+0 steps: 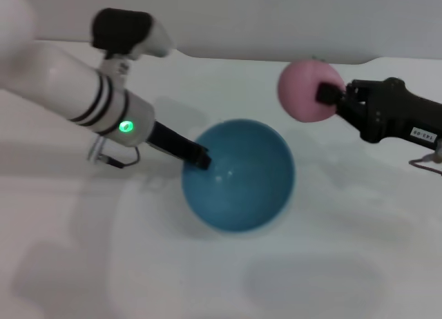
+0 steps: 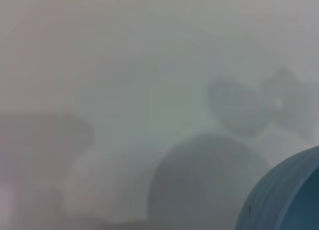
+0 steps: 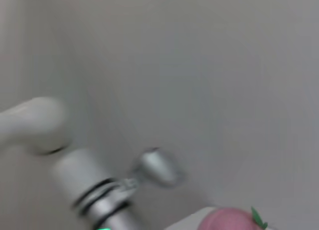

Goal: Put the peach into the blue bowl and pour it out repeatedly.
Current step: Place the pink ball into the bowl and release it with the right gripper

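Observation:
The blue bowl (image 1: 239, 175) is held over the white table at the centre of the head view; part of its outer wall shows in the left wrist view (image 2: 284, 195). My left gripper (image 1: 199, 157) is shut on the bowl's left rim. The pink peach (image 1: 309, 90) is held in the air above and to the right of the bowl by my right gripper (image 1: 326, 93), which is shut on it. The peach's top with its green stem mark shows in the right wrist view (image 3: 227, 220).
The white table (image 1: 207, 277) spreads all around the bowl. A pale wall runs along the back. My left arm (image 3: 94, 190) shows in the right wrist view.

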